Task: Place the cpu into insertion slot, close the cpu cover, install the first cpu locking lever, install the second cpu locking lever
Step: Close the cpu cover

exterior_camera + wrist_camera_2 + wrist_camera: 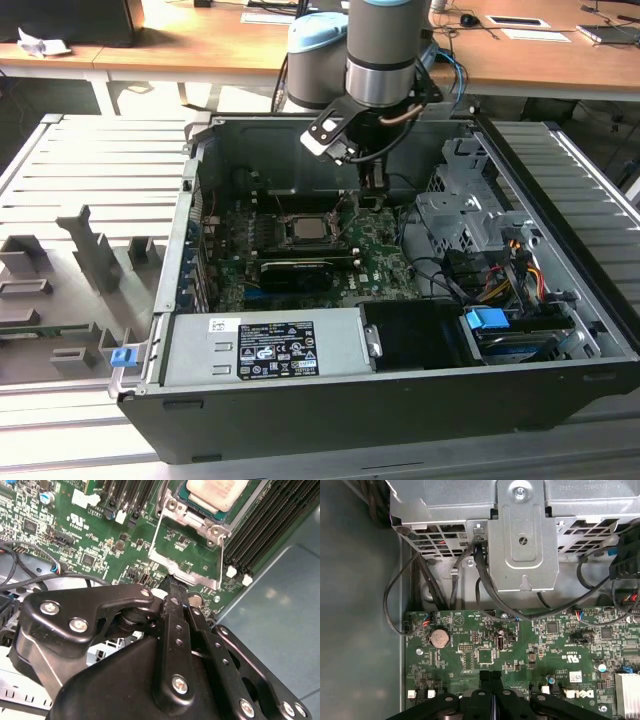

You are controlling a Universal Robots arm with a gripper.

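Inside 1 open black metal computer case (400, 410), on the green motherboard (385, 262): 1 small square cpu with a pale silver-grey metal top (217, 492), lying in the square dark insertion slot (283, 232).

- **Cover:** the thin grey metal cpu cover (197, 519) stands open, raised off the chip.
- **Handling (judged):** light, rigid, smooth-topped and fragile underneath. Take it by the edges.
- **Gripper:** the black fingers (175, 615) are pressed together with nothing visible between them. The gripper (172, 582) hangs near the thin wire locking lever (155, 537).
- **Case also holds:** 1 grey power-supply box (265, 345), 1 grey drive cage (455, 215) and bundled cables (510, 265).
- **Support:** the case stands on the ribbed grey tabletop (90, 170).
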